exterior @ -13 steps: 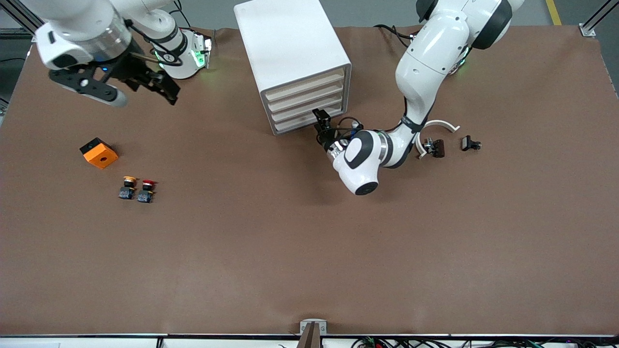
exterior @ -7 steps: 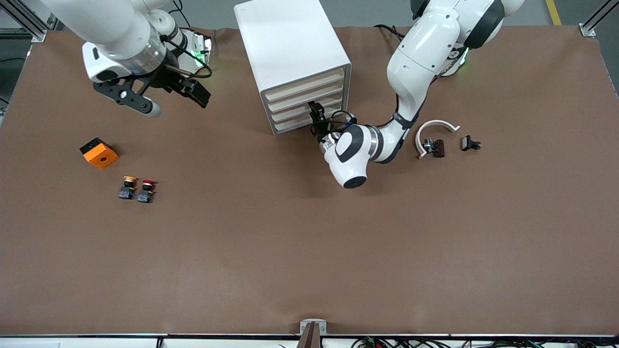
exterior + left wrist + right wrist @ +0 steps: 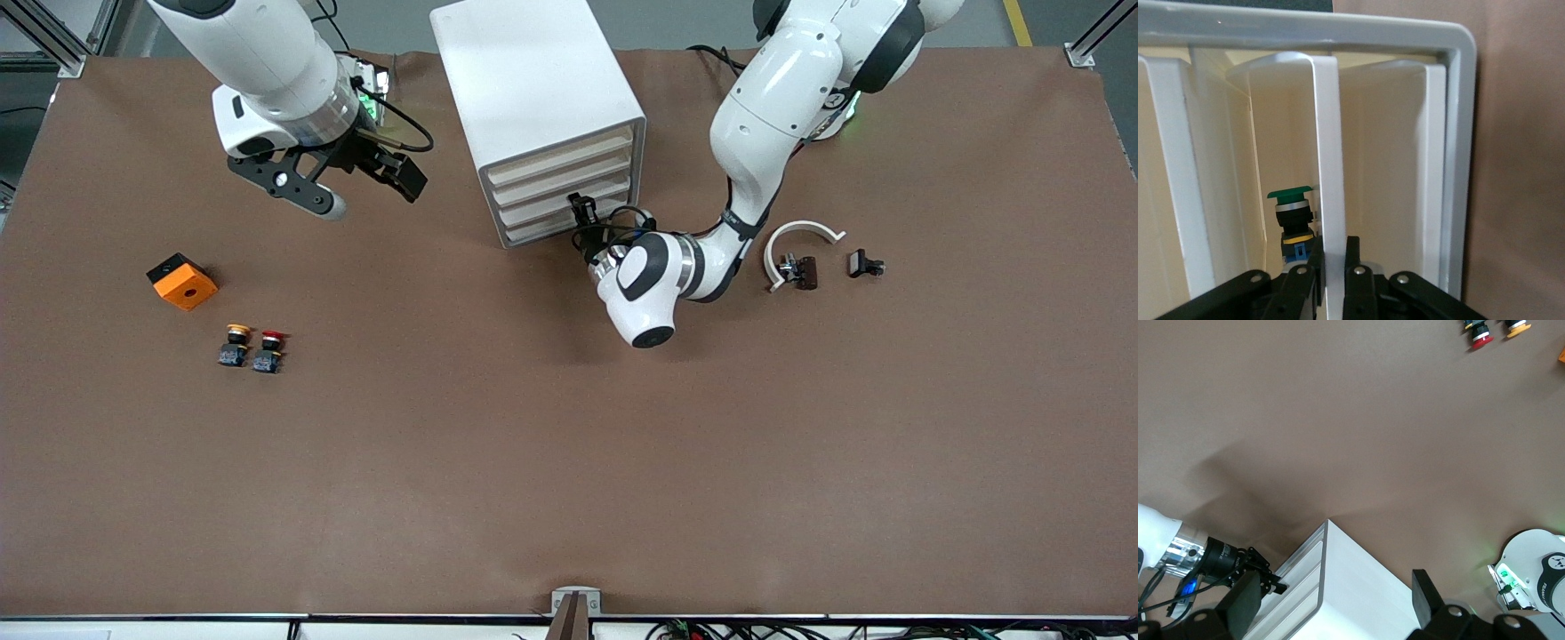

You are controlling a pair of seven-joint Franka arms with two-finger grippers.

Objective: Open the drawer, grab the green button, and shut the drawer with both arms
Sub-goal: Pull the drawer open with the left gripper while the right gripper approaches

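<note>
The white drawer cabinet (image 3: pixel 533 89) stands toward the robots' side of the table, and its drawer fronts (image 3: pixel 569 191) sit flush. My left gripper (image 3: pixel 580 206) is at one of the lower drawers, shut on that drawer's white front lip (image 3: pixel 1328 167), which runs between the black fingers (image 3: pixel 1353 257). In the left wrist view the button (image 3: pixel 1293 220), green cap on a black-and-blue base, shows inside the drawer just past the lip. My right gripper (image 3: pixel 373 197) hangs open with nothing in it over the table, beside the cabinet toward the right arm's end.
An orange block (image 3: pixel 181 281), a yellow-capped button (image 3: pixel 236 344) and a red-capped button (image 3: pixel 268 350) lie toward the right arm's end. A white curved piece (image 3: pixel 805 233) and two small black parts (image 3: pixel 805 271) (image 3: pixel 864 263) lie near the left arm's elbow.
My left gripper moved up to the drawer front and closed on its lip. The right arm swung from the table's end toward the cabinet, its gripper still open.
</note>
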